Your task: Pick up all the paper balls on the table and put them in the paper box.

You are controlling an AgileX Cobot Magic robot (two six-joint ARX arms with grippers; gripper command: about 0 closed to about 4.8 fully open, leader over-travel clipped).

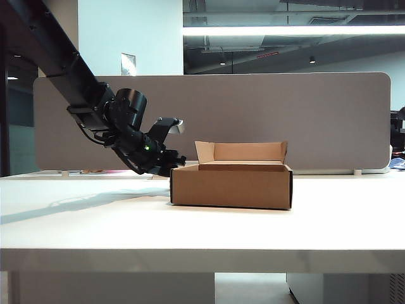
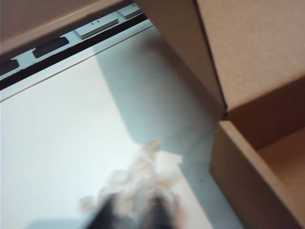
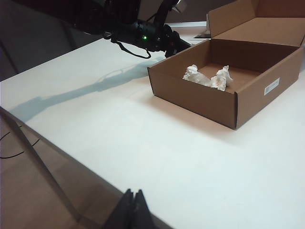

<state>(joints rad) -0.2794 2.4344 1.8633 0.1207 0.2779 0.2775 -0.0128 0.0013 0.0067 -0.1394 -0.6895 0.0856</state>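
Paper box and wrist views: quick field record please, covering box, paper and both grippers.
paper box: open, on the table, near its middle
paper in box: crumpled white paper lying on the box floor
loose paper ball: on the table just outside the box wall
left gripper: low beside the box's left end, fingers on either side of the loose paper ball; grip unclear because of blur
right gripper: away from the box at the table edge, fingers together, holding nothing
left to do: loose paper ball not yet in the box

On the tabletop (image 1: 95,221), the paper box (image 1: 231,185) holds two paper balls (image 3: 209,78); another paper ball (image 2: 136,188) lies just outside its left wall.
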